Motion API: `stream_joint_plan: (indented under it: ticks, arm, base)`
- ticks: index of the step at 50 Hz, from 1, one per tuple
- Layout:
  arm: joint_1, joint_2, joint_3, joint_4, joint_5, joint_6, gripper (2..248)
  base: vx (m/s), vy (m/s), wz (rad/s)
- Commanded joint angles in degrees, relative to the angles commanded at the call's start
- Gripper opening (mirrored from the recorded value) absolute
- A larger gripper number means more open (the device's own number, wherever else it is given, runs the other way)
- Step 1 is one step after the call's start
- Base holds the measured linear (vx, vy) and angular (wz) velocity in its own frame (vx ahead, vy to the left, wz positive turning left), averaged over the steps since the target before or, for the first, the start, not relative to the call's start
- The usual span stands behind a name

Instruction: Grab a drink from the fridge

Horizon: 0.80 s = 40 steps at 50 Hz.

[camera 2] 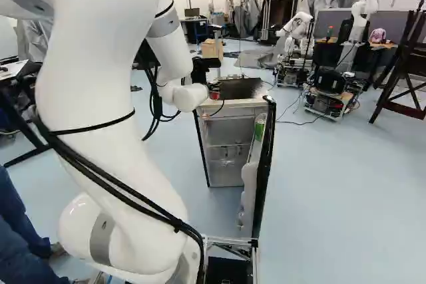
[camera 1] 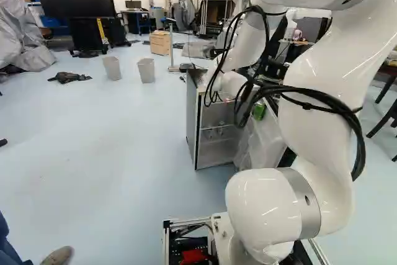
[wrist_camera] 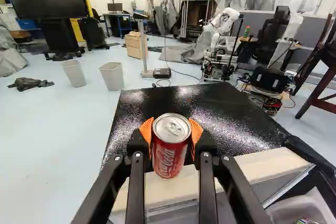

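The red soda can (wrist_camera: 169,153) carries white flowing script across the side turned to the wrist camera, with more print too small to make out. Its silver lid (wrist_camera: 172,124) with the pull tab faces up, and its long axis stands about upright, base down. The black gripper (camera 2: 212,88) has its fingers part open, spread to the can's width, with an orange pad (wrist_camera: 147,131) pressed against each side, so the can is held between them. Can and fingertips are at the near edge of the fridge's black top (wrist_camera: 205,106), above the pale front edge (wrist_camera: 262,164); whether the can's base touches anything cannot be told. Below, the fridge (camera 1: 193,125) stands open, its interior shelf (camera 1: 217,127) in sight. A green can (camera 2: 259,128) sits upright in the open fridge door (camera 2: 267,164), its markings too small to tell.
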Motion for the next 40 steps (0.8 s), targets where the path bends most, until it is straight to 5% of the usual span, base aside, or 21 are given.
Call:
stream_joint_plan:
  ticks: [40]
  arm:
    - [-0.1,-1.3,-0.5,-0.2,0.0,0.0,94]
  base:
    - [0.0,0.0,0.0]
